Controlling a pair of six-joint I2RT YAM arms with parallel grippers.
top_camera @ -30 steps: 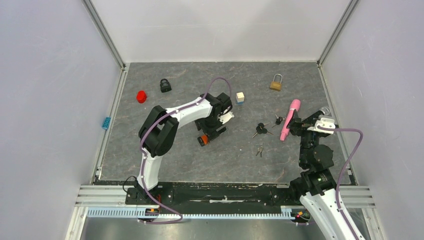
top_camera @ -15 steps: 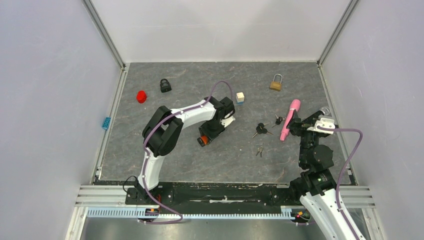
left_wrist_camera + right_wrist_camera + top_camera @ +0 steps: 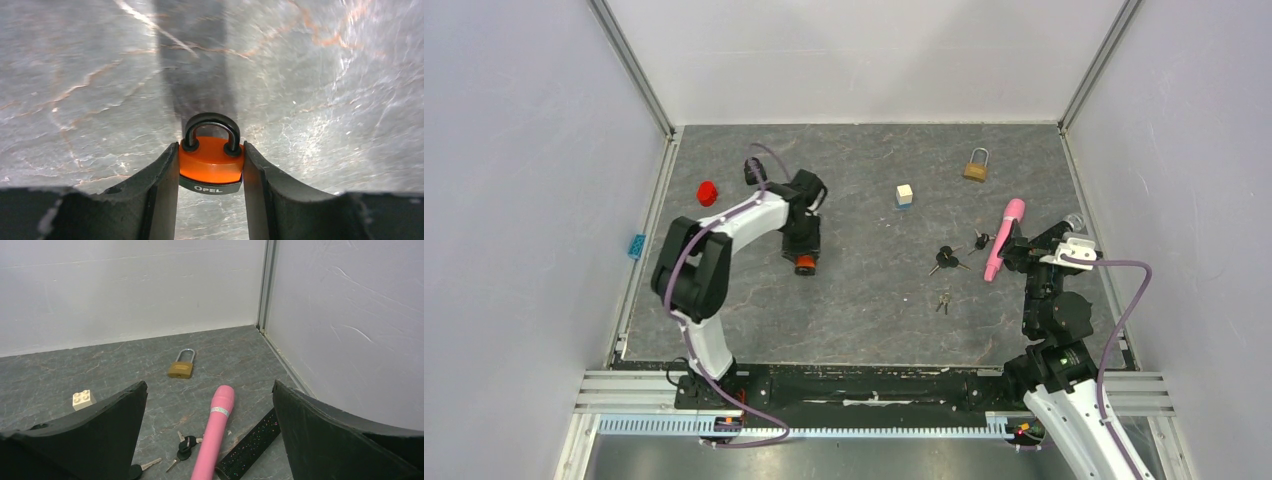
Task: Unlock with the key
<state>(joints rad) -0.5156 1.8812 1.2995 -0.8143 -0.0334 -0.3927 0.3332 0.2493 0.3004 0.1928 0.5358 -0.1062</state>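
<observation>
Left claw [image 3: 211, 151] clamped on orange padlock [image 3: 211, 164]; right claw [image 3: 210, 386] apart. Black padlock [image 3: 749, 173], brass padlock [image 3: 974, 173]: three total. Three key bunches [image 3: 945, 258].

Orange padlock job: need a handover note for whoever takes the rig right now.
Left gripper: shut on the orange padlock, gripped by its sides, shackle closed, left of centre on the table.
Right gripper: open, empty, beside the pink stick.
Keys: loose on the table ahead of the right arm, none picked up.
Done: padlock gripped.
Left: pick a key, insert, turn, open the shackle.
</observation>
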